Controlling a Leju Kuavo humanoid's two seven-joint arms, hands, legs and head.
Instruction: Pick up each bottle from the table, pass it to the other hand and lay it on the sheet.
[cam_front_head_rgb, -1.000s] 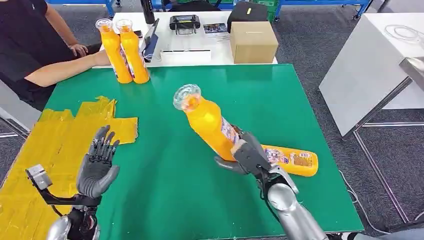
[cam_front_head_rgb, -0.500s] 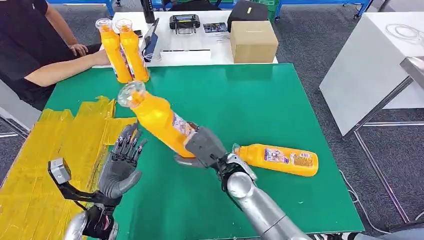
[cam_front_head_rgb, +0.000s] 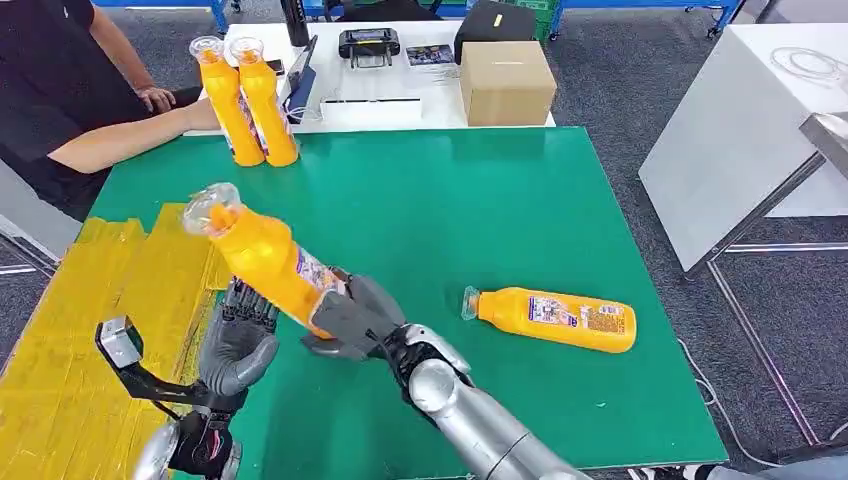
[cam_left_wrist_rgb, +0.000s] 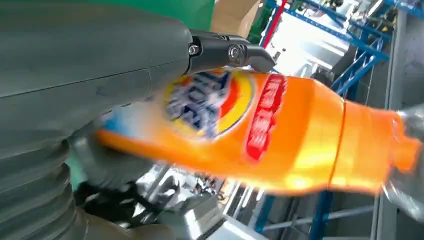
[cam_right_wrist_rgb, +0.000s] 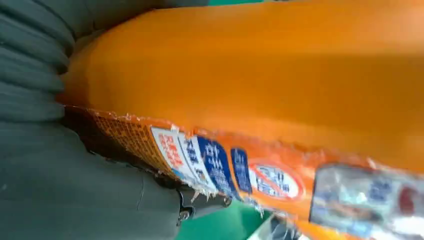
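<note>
My right hand (cam_front_head_rgb: 348, 322) grips an orange bottle (cam_front_head_rgb: 262, 258) by its lower body and holds it tilted in the air, clear cap toward the far left, above the edge of the yellow sheet (cam_front_head_rgb: 75, 330). My left hand (cam_front_head_rgb: 236, 342) stands just under it with fingers (cam_front_head_rgb: 250, 305) upright, and its open palm (cam_left_wrist_rgb: 210, 105) is still empty. The right wrist view has the same bottle (cam_right_wrist_rgb: 260, 90) close up in the grip. A second orange bottle (cam_front_head_rgb: 555, 318) lies on its side on the green table (cam_front_head_rgb: 480, 200) to the right.
Two more orange bottles (cam_front_head_rgb: 232, 100) (cam_front_head_rgb: 268, 98) stand upright at the table's far left corner, beside a seated person's forearm (cam_front_head_rgb: 120, 140). Behind the table, a cardboard box (cam_front_head_rgb: 507, 82) and small devices sit on a white desk. A white table (cam_front_head_rgb: 740, 130) stands to the right.
My right hand has carried the bottle leftward from the table's middle to over the sheet's edge. My left hand rose and moved in until the bottle was near its fingers.
</note>
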